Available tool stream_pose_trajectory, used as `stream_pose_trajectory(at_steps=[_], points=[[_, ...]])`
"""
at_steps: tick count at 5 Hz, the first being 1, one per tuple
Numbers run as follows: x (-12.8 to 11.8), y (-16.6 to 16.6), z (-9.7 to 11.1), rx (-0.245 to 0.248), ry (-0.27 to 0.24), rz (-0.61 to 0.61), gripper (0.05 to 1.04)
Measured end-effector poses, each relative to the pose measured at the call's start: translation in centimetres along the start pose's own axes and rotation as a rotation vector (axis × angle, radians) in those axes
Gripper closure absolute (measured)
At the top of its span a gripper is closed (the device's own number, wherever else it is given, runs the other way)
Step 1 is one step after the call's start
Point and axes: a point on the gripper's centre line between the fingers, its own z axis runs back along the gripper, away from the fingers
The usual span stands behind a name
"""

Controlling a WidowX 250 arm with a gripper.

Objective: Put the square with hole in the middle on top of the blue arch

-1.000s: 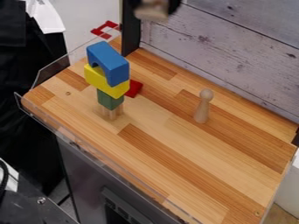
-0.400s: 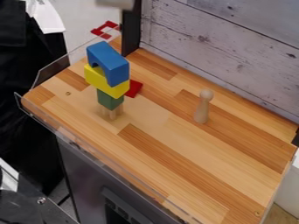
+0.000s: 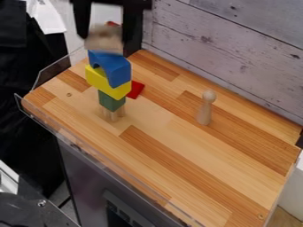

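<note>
"How did the gripper (image 3: 105, 37) stand, please?"

"It hung over the stack, at the top left of the camera view. Its jaws were parted only by the width of the square block (image 3: 104, 43), and they grasped it from two sides. The hole of this block I could not make out."

"Did the square block already touch the blue arch (image 3: 120, 74)?"

"This I cannot tell. It covered the upper part of the arch in the view, but a small gap could be hidden."

"And what was underneath?"

"The arch lay upon the yellow block (image 3: 97, 79), which rested on the green block (image 3: 111, 101), and this one on the pale wooden legs (image 3: 112, 115). The stack stood near the left corner of the table (image 3: 195, 177). The red piece (image 3: 136, 90) lay just behind it, and the wooden peg (image 3: 204, 111) stood upright farther to the right, clear of the plank wall (image 3: 237, 53)."

"What was different from the earlier frame?"

"The gripper had come lower. Before, the square block showed at the top edge of the view, well above the arch. The stack, the red piece and the peg had kept their places."
</note>
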Motion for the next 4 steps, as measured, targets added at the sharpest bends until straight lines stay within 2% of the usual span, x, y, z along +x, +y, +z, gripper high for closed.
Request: stream_pose_trajectory(at_steps=[1,2,3,4], points=[[0.5,-0.5,-0.9,-0.019,0.032,-0.003,0.311],[0.9,-0.5,-1.3,-0.027,0.035,-0.008,0.311],[1.3,-0.6,-1.1,-0.036,0.012,-0.013,0.311],[1.7,-0.7,-0.5,-0.036,-0.01,-0.018,0.26]])
